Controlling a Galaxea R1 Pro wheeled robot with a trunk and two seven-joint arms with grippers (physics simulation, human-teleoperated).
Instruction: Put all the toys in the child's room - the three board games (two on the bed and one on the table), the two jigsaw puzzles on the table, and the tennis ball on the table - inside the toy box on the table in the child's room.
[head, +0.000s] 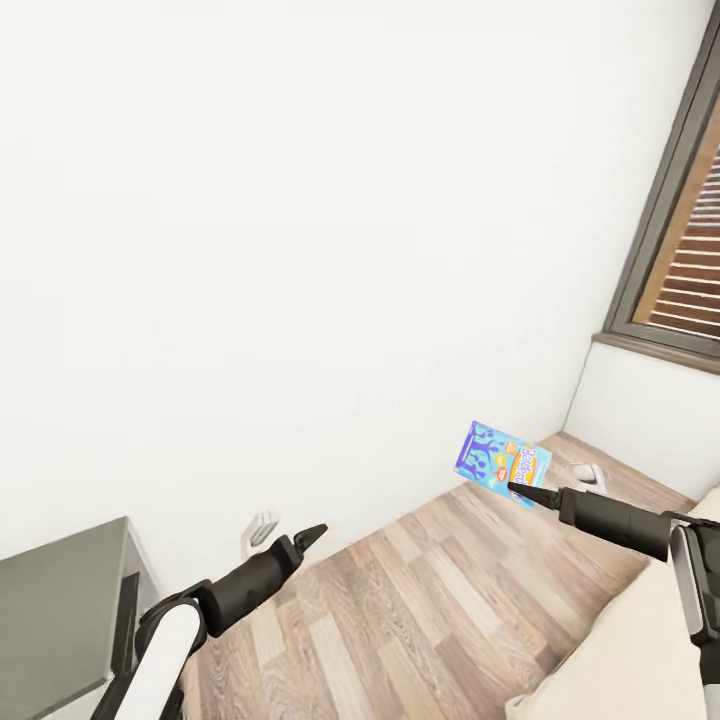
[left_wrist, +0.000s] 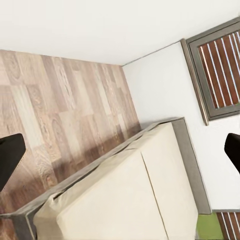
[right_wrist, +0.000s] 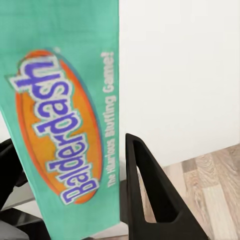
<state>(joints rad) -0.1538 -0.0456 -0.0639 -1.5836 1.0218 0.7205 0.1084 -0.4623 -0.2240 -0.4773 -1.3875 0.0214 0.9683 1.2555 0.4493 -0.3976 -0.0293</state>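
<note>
Above wood floor, right hand grips "Balderdash" board game; subtitle blurry.

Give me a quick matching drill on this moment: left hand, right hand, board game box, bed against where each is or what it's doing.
Things:
1. left hand
2. right hand
3. board game box
4. bed

States:
A. cream-covered, low at the head view's right edge
B. shut on the box's lower edge
C. held up in the air before the white wall
D. empty, fingers apart, over the wood floor

Pairs: 1-D, 2-B, 3-C, 4-A
</note>
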